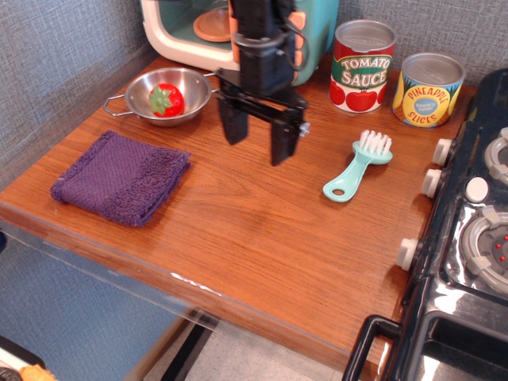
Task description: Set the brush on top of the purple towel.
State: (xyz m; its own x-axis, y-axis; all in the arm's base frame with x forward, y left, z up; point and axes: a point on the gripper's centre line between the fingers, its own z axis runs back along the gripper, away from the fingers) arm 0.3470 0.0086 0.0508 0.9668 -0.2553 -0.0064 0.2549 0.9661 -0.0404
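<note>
A: Where does the brush point(358, 166) lie, and why would it matter?

B: It lies flat on the wooden surface point(262, 230) right of centre in the frame, bristles toward the upper right near the cans, its looped end pointing toward the lower left. The handle is bare all along, so I judge it the natural place to grip. The purple towel point(121, 177) sits folded at the left of the frame, well apart from the brush, with nothing on it, so it is ready to take the brush.

A: And the end effector point(255, 136)?

B: It hangs in the upper middle of the frame, in front of the toy microwave point(176, 30), between the steel bowl point(168, 96) holding the strawberry point(167, 99) and the brush. Its two fingers are spread wide, released, pointing down, with nothing between them.

A: Does it touch anything?

B: Not that I can see; it appears to be above the surface and left of the brush. The pick-up is not yet done.
</note>
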